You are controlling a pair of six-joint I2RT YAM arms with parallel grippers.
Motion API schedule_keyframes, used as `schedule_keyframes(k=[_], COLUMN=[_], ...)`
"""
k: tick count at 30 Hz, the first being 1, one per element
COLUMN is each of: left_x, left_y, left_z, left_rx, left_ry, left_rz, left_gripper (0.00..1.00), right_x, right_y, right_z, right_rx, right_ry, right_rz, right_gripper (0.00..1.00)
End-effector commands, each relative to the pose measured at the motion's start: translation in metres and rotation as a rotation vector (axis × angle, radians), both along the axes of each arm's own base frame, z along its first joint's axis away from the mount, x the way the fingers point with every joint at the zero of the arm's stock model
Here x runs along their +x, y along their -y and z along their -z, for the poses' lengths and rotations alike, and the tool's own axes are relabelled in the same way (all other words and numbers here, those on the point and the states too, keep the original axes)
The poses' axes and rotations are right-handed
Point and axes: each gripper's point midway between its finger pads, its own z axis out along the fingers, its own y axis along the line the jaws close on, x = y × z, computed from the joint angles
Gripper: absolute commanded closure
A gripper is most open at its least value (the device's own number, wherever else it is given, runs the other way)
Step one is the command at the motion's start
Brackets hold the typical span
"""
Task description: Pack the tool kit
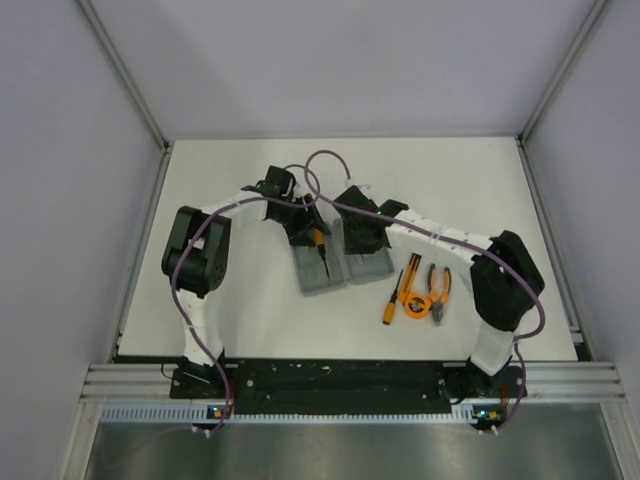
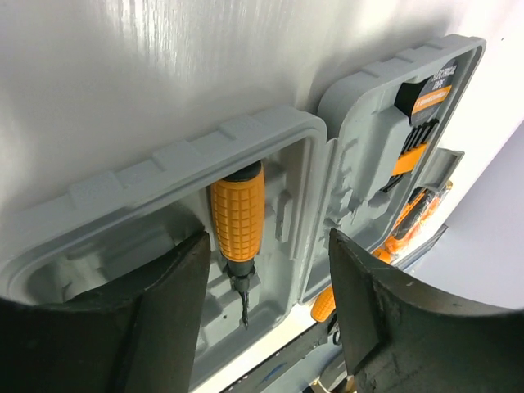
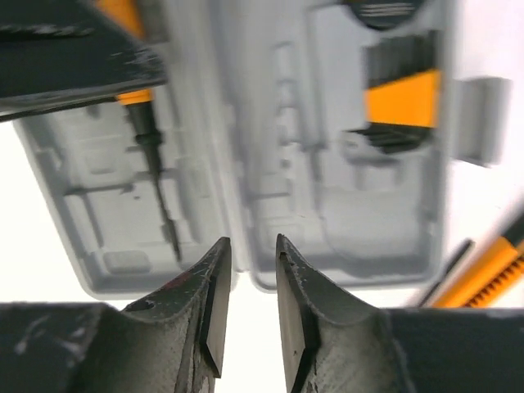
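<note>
Packing part done, I judge. Case [image 1: 335,268] lies open mid-counter, one screwdriver [image 2: 237,214] seated in its left half. Left end effector [image 2: 270,270] hangs over it, released, jaws wide. Right end effector [image 3: 252,270] is over the hinge, jaws slightly apart, empty. Next I'd fetch the pliers [image 1: 438,290], tape measure [image 1: 414,303] and loose screwdriver [image 1: 393,300] toward the right edge. Nothing blocks them.

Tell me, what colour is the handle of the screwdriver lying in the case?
The handle is orange; the left wrist view shows it best.
</note>
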Motion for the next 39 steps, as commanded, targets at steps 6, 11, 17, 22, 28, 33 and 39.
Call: schedule_keyframes(k=[6,11,17,22,28,33,39], left_x=[0.01,0.016,0.016,0.0,-0.013,-0.015,-0.015], left_y=[-0.009,-0.014,-0.049,-0.076,-0.079,-0.075,-0.073], left_z=[-0.049,-0.075,-0.085,-0.057,-0.022,-0.008,0.001], left_rx=[0.013,0.009,0.127,0.21,0.219,0.202,0.195], left_ry=[0.139,0.217,0.294,0.243,0.157,0.116,0.091], left_rz=[0.01,0.011,-0.072,-0.138,-0.134,-0.127,-0.117], left_gripper=[0.31,0.28,0.27,0.27,0.3,0.31,0.39], right_x=[-0.015,-0.046,-0.084,-0.098,-0.106,-0.11,-0.109], right_y=[0.081,0.089,0.095,0.095,0.099,0.104,0.114], right_z=[-0.009,0.006,0.033,0.04,0.051,0.062,0.074], right_rx=[0.018,0.012,0.025,0.03,0.011,-0.019,-0.072], right_ry=[-0.009,-0.12,-0.271,-0.332,-0.375,-0.402,-0.409], right_rz=[0.235,0.21,0.208,0.184,0.179,0.203,0.23], right_gripper=[0.68,0.6,0.58,0.58,0.58,0.61,0.65])
